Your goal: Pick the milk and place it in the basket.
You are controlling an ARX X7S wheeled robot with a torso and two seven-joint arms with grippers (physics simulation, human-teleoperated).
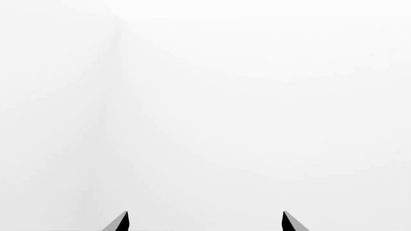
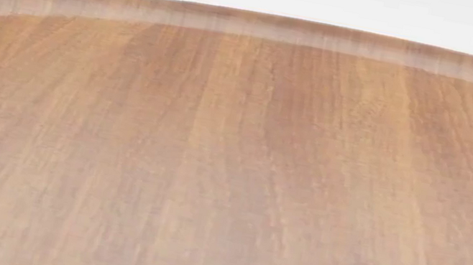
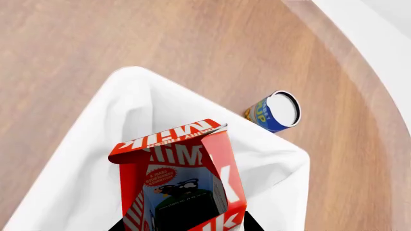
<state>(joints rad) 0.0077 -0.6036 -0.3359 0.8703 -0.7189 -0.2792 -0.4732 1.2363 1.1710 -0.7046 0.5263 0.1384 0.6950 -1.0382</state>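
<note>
The milk is held above the basket, over its white liner, gripped by the right claw, of which only dark slivers are seen. If it were released while tilted or too near the rim, it could tip out toward the can on the counter beside the basket. The left claw is spread open on nothing, facing blank white.
</note>
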